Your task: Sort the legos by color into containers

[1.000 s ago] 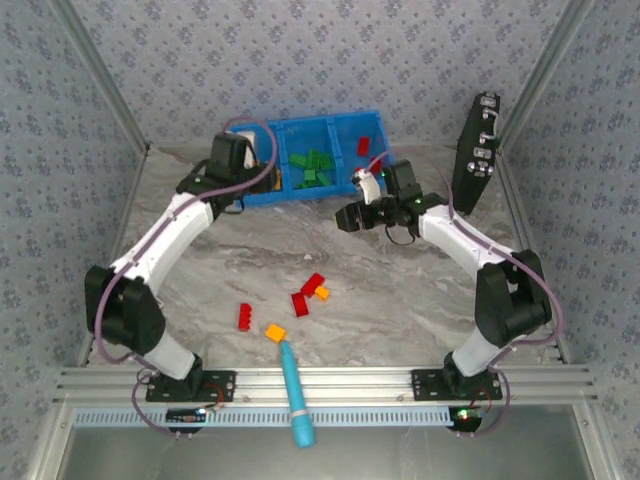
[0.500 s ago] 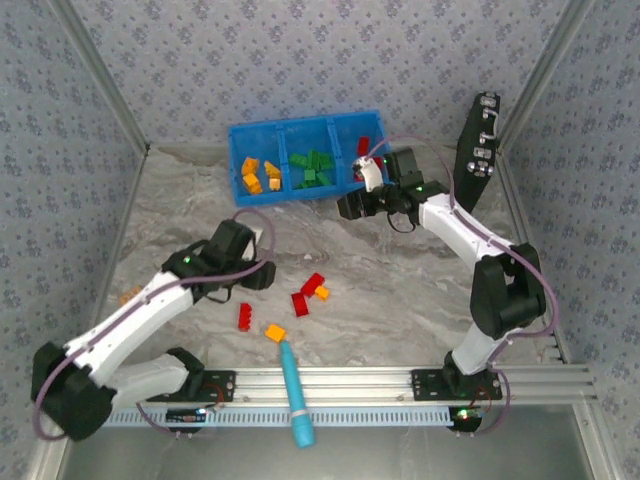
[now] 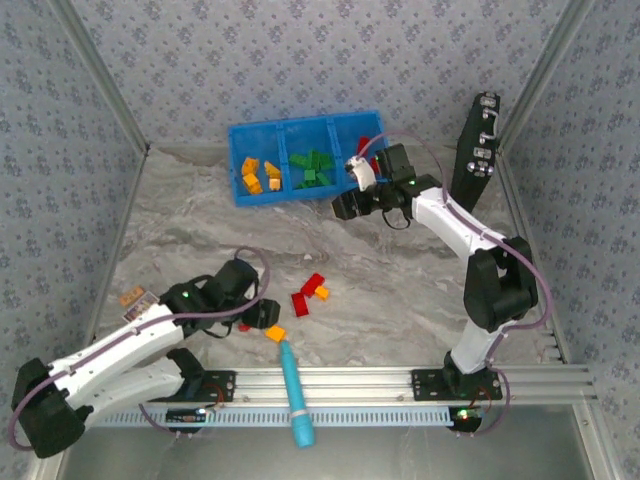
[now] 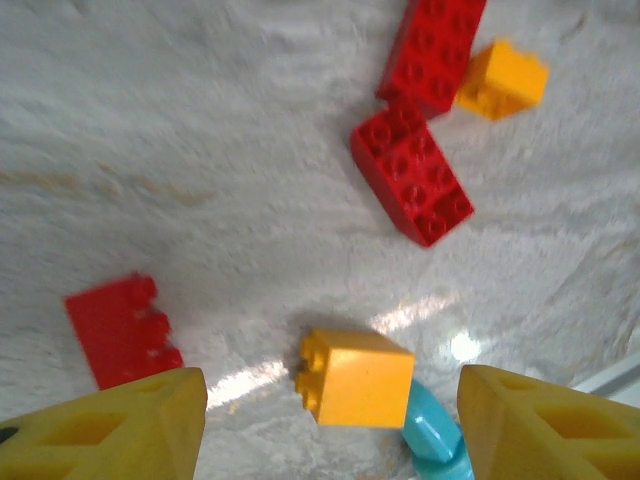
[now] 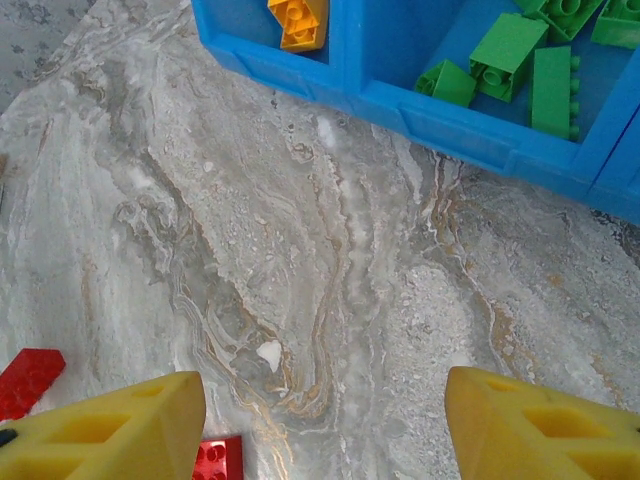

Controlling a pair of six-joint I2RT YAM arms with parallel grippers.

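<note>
Plainly, left jaws gape empty near an orange brick (image 4: 355,378), right jaws likewise.

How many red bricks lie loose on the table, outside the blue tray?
3. Two red bricks sit close together, one beside an orange brick; a third lies apart to their left. Others may hide under the arms.

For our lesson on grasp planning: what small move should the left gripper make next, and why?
Probably lower the left gripper at a slant toward the orange brick: its jaws stand open, and the orange brick lies below, in line with them, beside the teal stick.
</note>
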